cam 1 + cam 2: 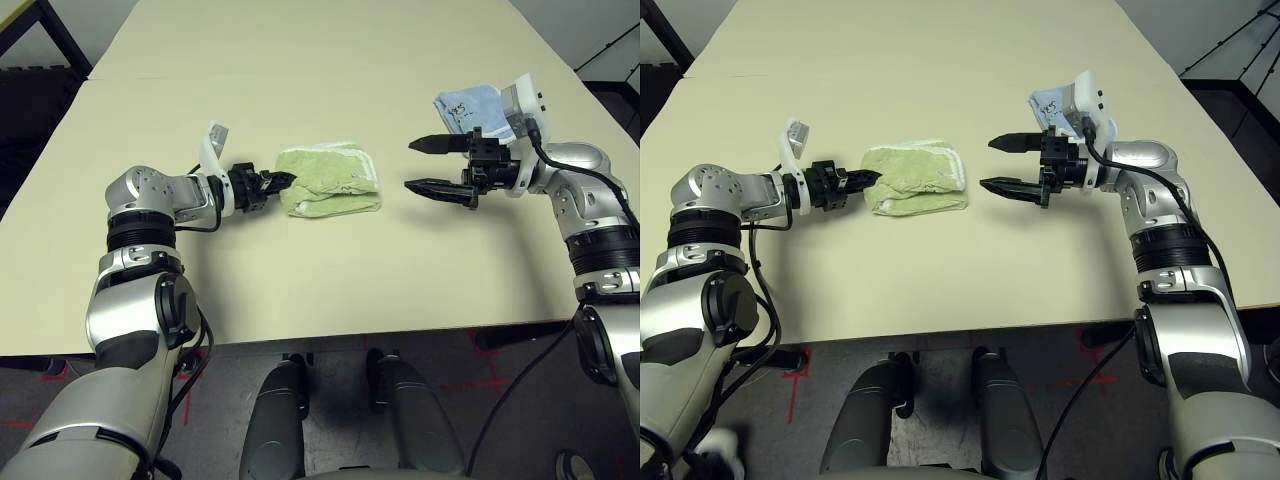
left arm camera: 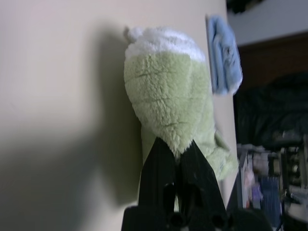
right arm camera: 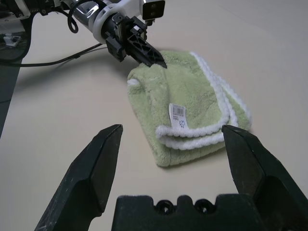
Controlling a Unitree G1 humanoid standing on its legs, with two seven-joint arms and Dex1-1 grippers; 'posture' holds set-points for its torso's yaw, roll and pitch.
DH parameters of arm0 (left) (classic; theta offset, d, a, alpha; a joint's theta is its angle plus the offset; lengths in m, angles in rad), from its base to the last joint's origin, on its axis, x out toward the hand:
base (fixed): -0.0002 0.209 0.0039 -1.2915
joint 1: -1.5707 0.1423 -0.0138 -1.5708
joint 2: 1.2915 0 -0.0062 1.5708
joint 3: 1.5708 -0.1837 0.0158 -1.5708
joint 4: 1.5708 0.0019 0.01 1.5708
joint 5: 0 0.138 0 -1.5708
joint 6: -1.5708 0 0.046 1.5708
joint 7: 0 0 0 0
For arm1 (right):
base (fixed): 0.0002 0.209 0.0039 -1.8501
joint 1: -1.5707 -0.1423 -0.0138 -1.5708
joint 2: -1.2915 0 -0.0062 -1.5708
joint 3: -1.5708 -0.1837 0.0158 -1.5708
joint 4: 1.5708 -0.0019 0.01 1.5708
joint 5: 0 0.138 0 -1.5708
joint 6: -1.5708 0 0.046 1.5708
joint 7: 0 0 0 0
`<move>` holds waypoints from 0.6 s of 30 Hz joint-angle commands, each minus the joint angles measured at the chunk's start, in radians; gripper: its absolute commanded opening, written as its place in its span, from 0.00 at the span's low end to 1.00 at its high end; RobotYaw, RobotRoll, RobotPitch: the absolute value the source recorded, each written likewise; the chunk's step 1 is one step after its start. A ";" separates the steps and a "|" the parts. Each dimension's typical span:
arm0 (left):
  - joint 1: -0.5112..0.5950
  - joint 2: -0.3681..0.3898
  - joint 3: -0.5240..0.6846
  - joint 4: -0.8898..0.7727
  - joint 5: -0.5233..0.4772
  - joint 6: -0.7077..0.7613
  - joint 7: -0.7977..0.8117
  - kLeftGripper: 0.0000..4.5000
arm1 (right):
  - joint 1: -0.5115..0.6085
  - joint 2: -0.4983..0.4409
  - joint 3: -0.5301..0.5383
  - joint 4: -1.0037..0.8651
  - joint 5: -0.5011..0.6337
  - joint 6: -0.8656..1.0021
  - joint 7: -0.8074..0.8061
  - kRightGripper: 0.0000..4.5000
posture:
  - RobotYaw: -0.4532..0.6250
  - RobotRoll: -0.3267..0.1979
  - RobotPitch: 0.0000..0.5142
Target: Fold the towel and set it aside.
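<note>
Nearest, on the right, wide open and empty: right pincer (image 1: pixel 437 170), pointing across a gap at green towel (image 1: pixel 330 180), folded mid-counter (image 1: pixel 300 280). Left pincer (image 1: pixel 290 180) nearer, closed on towel's left side; likely next, lifting it.

One light green terry cloth towel with white stitched edging (image 1: pixel 330 180), folded, mid-table; one smaller light blue folded cloth with white edging (image 1: pixel 470 108), towards far right corner; one pale cream flat-topped table (image 1: pixel 300 280) beneath both; two black two-fingered grippers, left (image 1: pixel 268 184) and right (image 1: pixel 408 164)
</note>
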 commanded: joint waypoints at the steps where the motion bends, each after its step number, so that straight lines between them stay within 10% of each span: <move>1: -0.010 -0.019 0.096 -0.018 -0.047 -0.124 0.098 0.01 | 0.011 -0.012 -0.006 -0.001 0.001 -0.006 -0.005 1.00 | 0.37 0.62 0.42; 18: -0.018 -0.036 0.282 0.134 -0.076 -1.029 0.501 0.01 | -0.019 0.007 -0.005 0.014 0.004 -0.013 -0.026 1.00 | 0.38 0.62 0.42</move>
